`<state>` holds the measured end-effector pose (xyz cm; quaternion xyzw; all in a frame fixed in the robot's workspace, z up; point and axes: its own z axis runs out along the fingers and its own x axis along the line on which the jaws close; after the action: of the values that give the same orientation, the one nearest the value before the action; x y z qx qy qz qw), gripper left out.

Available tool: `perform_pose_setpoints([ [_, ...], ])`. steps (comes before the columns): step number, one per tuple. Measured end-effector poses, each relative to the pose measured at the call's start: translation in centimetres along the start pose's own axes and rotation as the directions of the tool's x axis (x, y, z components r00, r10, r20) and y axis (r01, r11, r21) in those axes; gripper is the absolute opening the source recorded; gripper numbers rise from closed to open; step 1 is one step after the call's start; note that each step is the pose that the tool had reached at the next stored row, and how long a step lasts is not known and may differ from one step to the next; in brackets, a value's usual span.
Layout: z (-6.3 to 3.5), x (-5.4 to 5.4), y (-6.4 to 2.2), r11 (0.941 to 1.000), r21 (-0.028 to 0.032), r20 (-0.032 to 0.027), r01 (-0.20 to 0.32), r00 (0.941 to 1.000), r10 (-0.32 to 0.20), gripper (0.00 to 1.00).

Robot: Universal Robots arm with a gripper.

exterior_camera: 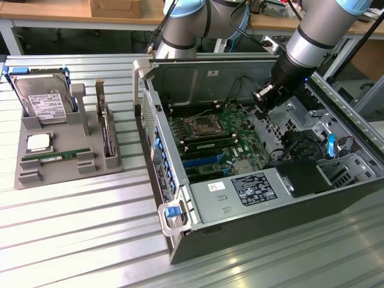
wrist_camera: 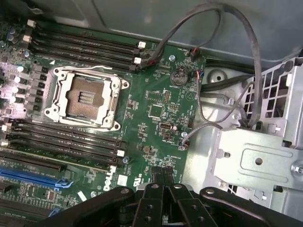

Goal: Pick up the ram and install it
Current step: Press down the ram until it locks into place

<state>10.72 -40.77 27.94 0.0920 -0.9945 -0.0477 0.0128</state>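
My gripper [exterior_camera: 264, 94] hangs inside the open computer case [exterior_camera: 180, 240], above the motherboard [exterior_camera: 222, 141] near the case's back wall, toward the exterior view's right of the processor socket [exterior_camera: 200, 125]. In the wrist view my two fingers [wrist_camera: 163, 177] stand pressed together with nothing between them, their black tips just over the green board beside the metal drive cage [wrist_camera: 255, 161]. The ram [exterior_camera: 56, 157] lies well apart from me, flat in a slot of the grey holder tray [exterior_camera: 27, 180] on the slatted metal table [exterior_camera: 78, 240], at the exterior view's left of the case. On the same tray the silver hard drive [exterior_camera: 42, 99] stands tilted at the back, and the small square processor chip [exterior_camera: 39, 142] rests just behind the ram. The wrist view looks down on the empty processor socket [wrist_camera: 85, 97], with dark memory slots [wrist_camera: 85, 45] running on either side of it and black cables [wrist_camera: 236, 42] looping across toward the drive cage.
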Motion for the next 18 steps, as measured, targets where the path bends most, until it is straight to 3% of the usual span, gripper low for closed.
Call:
perform_pose_setpoints([
  [4,0.03,0.0,0.0,0.9976,-0.0014,0.0066,-0.069,0.9976,0.069,0.1],
  [8,0.04,0.0,0.0,0.9946,-0.0022,0.0101,-0.104,0.9945,0.104,0.1],
  [18,0.09,0.0,-0.01,0.973,-0.0064,0.0221,-0.231,0.9727,0.231,0.1],
])
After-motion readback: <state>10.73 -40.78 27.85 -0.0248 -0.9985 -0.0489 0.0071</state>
